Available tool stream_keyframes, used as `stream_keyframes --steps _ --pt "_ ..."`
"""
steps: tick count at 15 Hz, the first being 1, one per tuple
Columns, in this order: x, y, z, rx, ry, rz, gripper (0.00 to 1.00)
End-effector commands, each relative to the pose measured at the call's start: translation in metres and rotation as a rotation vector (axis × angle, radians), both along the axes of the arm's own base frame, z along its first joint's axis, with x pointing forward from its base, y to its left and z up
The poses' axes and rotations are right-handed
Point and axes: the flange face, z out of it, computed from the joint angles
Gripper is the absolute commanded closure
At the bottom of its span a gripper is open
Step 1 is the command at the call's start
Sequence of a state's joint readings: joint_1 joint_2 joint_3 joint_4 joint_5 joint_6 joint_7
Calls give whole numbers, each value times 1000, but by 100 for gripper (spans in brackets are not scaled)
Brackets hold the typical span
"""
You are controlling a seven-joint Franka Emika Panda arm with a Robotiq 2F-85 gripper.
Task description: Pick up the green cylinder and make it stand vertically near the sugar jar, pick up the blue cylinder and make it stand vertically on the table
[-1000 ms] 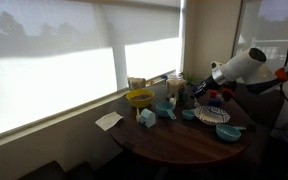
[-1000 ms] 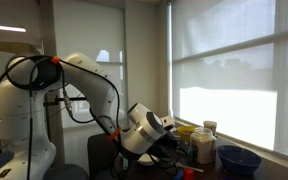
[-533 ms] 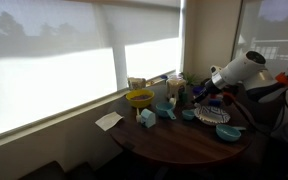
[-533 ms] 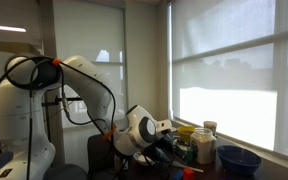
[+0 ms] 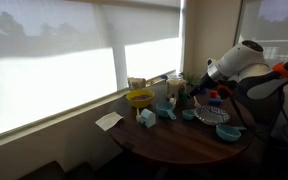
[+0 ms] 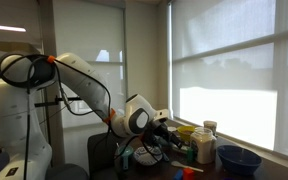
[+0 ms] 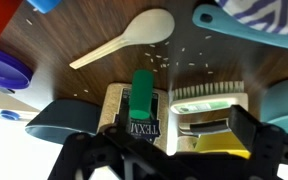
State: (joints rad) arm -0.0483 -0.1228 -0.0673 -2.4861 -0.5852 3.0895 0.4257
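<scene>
Over the far half of the round desk, in an exterior view, my arm comes in from the edge and bends downward. My pincer is tipped toward the clutter near the yellow funnel bowl, and the green cylinder is too small to pick out from here. In an exterior view again, the arm arches up from its base and folds at the elbow. The wrist leans forward and down, and the pincer hangs low just short of a jar. Now the wrist view, and there it is: the green cylinder stands upright on the desk beside the jar. Its length points up, with a white spoon beyond it on the desk. My jaws stand wide apart with nothing between them, and the cylinder sits just ahead of the gap. I read it as a light, rigid, smooth little block that is likely to roll or squirt out of a sloppy pinch. I'd take it across its round sides at mid-length, squarely, so I can keep it upright afterwards.
</scene>
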Motion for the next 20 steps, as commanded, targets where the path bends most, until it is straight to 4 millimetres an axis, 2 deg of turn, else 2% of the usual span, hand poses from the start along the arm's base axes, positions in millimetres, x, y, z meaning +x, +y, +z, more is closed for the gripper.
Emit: stream_keyframes --steps 1,3,4,5,6,9,12,17,20 --pt "-7 12 56 28 44 19 0" --pt "-9 7 99 36 85 58 0" --pt "-1 11 62 22 61 25 0" --pt "-2 10 78 22 57 33 0" --pt "-4 9 81 18 51 30 0" --pt "-3 9 64 12 72 28 0" --pt "-1 9 60 12 78 29 0" --pt "-2 -9 63 26 221 202 0" --pt "-1 -33 69 20 341 322 0"
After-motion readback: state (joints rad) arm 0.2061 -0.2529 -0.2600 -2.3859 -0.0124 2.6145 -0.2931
